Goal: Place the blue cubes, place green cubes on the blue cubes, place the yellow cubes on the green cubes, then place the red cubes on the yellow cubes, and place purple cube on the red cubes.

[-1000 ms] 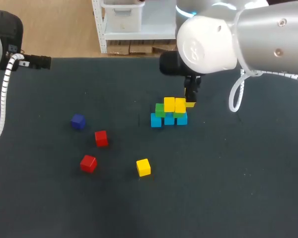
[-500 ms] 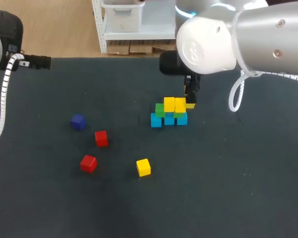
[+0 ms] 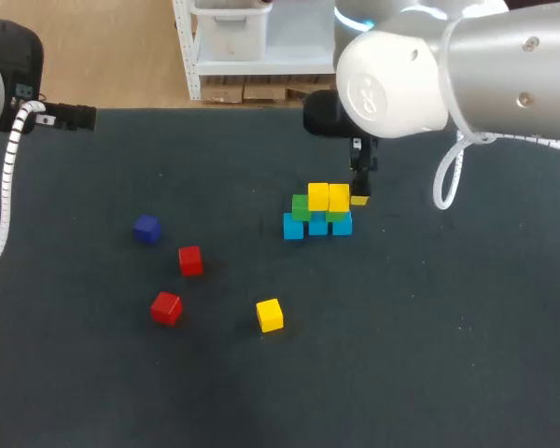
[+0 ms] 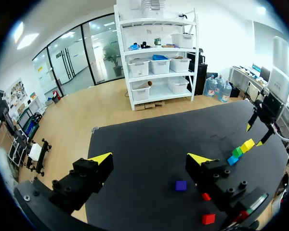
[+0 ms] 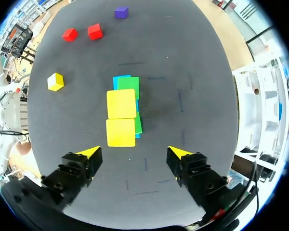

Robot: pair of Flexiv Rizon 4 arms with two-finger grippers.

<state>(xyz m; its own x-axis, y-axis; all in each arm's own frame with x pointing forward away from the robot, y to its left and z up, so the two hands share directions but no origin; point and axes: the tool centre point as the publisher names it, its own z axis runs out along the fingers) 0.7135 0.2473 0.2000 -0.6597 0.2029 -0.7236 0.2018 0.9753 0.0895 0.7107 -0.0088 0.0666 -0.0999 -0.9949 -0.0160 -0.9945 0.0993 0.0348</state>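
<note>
Our left arm sits at the far back left corner of the dark bench. The left jaws are spread wide with nothing between them, well apart from every cube.

Next along lies the purple cube, alone on the bench. Then come two red cubes, one farther back and one nearer the front, near each other but not touching. A loose yellow cube rests to their right, toward the front.

Past the middle we see the stack. A row of light blue cubes sits on the bench with green cubes on top of them. Two yellow cubes, one touching the other, sit on the green layer. The leftmost green cube is partly under a yellow cube.

Our right arm comes in from the right. The right jaws hang above the bench just behind the stack's right end, spread apart and gripping nothing. From the right wrist, the two yellow cubes lie just ahead of the jaws.
</note>
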